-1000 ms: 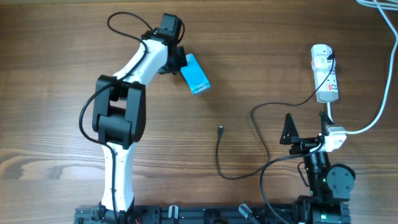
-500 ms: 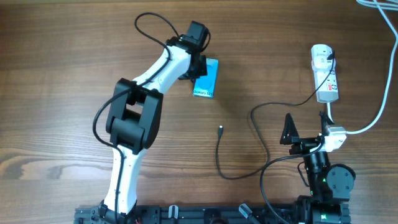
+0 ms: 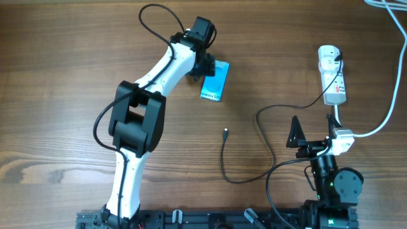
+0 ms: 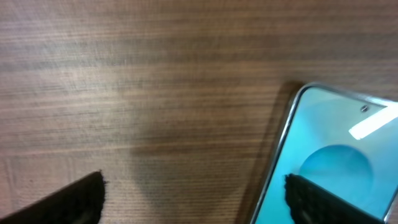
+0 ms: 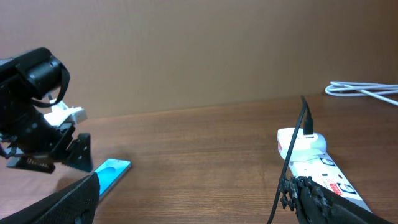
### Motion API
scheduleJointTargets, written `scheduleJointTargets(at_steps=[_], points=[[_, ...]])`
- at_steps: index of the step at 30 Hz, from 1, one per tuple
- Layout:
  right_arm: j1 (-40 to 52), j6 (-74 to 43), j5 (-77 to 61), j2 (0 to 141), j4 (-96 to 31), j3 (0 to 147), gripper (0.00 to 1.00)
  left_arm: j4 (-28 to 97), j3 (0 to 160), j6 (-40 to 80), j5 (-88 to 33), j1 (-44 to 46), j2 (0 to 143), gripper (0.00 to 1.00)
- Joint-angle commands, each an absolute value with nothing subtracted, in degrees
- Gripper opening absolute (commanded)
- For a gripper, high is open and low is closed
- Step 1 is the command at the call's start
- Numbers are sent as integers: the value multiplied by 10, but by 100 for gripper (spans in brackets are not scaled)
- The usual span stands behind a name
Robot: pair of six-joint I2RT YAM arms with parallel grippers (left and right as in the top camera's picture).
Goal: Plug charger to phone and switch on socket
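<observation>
Left tool (image 3: 203,65) open, jaws apart at the far end of the phone (image 3: 215,81). The phone lies flat on the worktop (image 3: 63,38), not gripped. Its long axis runs near-to-far, slightly skewed. The white-band end faces the charger plug tip (image 3: 226,131), well apart toward the base. Right tool (image 5: 189,186) open, empty, nearer the socket (image 3: 332,76)

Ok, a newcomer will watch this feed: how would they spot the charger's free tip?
On the wooden table, find the teal phone. Below it, the charger, a thin black cable, ends in a small plug tip lying loose on the wood. The white cable at the right edge is thicker.
</observation>
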State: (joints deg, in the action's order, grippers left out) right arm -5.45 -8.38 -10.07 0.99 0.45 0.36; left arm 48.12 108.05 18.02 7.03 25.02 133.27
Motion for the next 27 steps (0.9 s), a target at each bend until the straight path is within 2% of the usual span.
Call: scheduleJointTargets(at_steps=[1,4,10,27], points=[[-56,-91,-104,4,8,3,100,482,1090,167,63,251,1322,100],[-56,-91,-104,4,8,3,100,482,1090,161,33,251,1322,100],[-56,-91,-104,4,8,3,100,482,1090,76,-81,254,1322,100],[-56,-91,-104,4,8,3,100,465,1030,79,-83,298,1345,100]])
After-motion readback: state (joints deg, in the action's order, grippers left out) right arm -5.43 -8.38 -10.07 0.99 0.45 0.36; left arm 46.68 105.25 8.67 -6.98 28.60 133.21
